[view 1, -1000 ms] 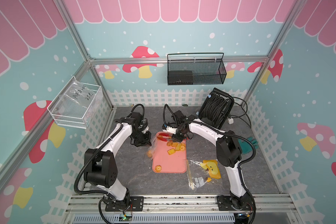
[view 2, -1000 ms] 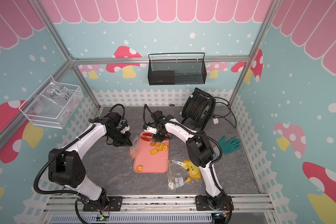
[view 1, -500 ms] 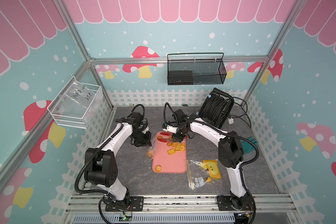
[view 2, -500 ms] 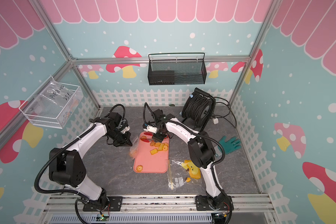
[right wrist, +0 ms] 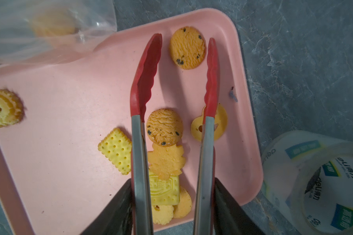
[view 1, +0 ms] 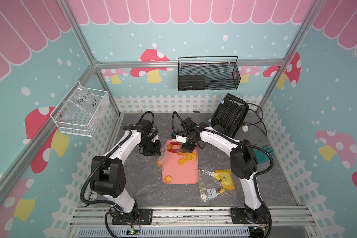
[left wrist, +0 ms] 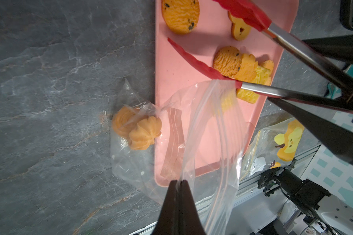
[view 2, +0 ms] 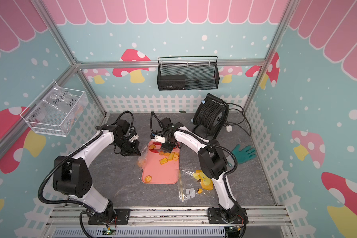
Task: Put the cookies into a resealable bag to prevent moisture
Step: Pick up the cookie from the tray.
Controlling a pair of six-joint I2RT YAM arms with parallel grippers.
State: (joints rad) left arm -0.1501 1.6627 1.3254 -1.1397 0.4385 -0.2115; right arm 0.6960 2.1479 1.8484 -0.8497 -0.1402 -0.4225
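Observation:
Several cookies (right wrist: 164, 127) lie on the pink tray (right wrist: 69, 122), most of them in a heap at its far end (view 1: 186, 157), and one swirled cookie sits alone near its front (view 1: 168, 178). My left gripper (left wrist: 178, 181) is shut on the rim of the resealable bag (left wrist: 212, 126) and holds its mouth up at the tray's left edge (view 1: 160, 156). Two swirled cookies (left wrist: 139, 130) rest in the bag's bottom on the table. My right gripper (right wrist: 172, 181) is shut on red-tipped tongs (right wrist: 145, 81). The tongs' tips stand apart on either side of a chocolate-chip cookie (right wrist: 187, 47), without touching it.
A larger clear bag with a yellow face-marked item (view 1: 223, 181) lies right of the tray. A tape roll (right wrist: 318, 183) stands beside the tray's far right corner. A cable reel (view 1: 229, 117) is at the back right and a green glove (view 1: 264, 152) at the right.
The tongs in my right gripper have spread wider over the tray's far end. The left arm has kept still with the bag.

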